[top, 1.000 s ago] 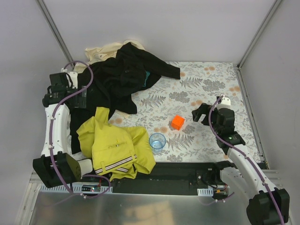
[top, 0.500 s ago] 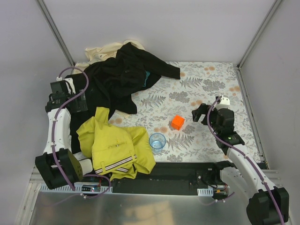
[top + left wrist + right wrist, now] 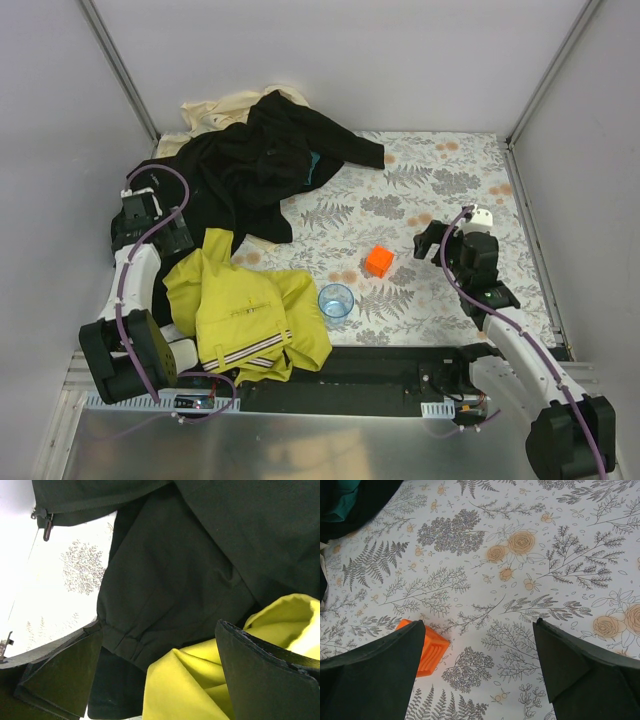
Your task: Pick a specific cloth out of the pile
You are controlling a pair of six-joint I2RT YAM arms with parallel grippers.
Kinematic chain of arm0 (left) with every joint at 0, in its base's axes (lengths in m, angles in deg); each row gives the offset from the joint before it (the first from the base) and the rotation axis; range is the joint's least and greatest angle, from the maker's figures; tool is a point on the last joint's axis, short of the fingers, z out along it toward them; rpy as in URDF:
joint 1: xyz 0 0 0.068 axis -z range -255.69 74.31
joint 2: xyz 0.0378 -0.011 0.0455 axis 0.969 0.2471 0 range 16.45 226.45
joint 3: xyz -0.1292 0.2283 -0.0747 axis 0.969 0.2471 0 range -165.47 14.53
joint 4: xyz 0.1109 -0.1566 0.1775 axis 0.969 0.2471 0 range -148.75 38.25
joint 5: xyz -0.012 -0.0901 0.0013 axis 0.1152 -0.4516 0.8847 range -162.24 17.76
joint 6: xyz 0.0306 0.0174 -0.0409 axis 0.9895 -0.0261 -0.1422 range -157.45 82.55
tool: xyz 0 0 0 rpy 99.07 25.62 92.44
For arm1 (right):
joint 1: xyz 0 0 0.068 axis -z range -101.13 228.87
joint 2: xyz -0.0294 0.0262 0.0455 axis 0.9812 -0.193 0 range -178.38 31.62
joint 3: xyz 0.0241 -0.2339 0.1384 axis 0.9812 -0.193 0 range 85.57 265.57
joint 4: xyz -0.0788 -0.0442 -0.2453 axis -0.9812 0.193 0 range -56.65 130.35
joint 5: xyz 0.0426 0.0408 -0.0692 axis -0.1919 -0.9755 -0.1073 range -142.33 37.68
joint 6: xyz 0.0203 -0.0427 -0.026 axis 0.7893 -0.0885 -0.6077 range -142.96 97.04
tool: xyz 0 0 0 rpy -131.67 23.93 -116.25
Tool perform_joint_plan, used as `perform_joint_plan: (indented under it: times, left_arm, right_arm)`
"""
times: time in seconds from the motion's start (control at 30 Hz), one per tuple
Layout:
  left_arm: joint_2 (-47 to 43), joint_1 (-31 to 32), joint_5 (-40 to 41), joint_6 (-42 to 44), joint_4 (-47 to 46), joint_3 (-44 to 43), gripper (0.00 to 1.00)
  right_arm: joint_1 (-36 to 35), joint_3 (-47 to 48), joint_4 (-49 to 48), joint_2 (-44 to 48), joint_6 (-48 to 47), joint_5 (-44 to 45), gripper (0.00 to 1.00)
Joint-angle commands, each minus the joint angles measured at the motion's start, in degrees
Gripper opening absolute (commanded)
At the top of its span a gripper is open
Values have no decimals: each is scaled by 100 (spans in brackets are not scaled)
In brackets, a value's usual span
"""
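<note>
The yellow cloth [image 3: 245, 315] with striped hem bands lies spread at the near left of the table, apart from most of the pile [image 3: 250, 160] of black garments and cream cloth at the back left. A fold of the cloth [image 3: 195, 680] shows between the left fingers, next to black fabric [image 3: 175, 575]. My left gripper [image 3: 172, 235] is open above the cloth's far left corner, holding nothing. My right gripper [image 3: 428, 240] is open over the floral table cover [image 3: 520, 580], nothing between its fingers.
An orange block [image 3: 379, 261] sits mid-table, seen beside my right gripper's left finger as the block [image 3: 432, 647]. A clear blue cup [image 3: 336, 300] stands near the cloth's right edge. A teal scrap [image 3: 340, 500] peeks from the black garments. Walls close in the table.
My left arm has drawn back toward the near edge, bringing its gripper from over the black garments to the yellow cloth's far corner. The right gripper shifted slightly.
</note>
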Motion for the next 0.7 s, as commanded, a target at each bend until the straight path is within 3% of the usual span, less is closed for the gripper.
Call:
perform_joint_plan:
  times: [0.0,0.67]
  left_arm:
    - [-162,-17,105,-227,-208,207,99]
    - [-92,-17,-290,-228,-190,365,98]
  right_arm:
    - [5,3,-285,-34,-72,146,99]
    - [-4,12,-277,-69,-80,181,99]
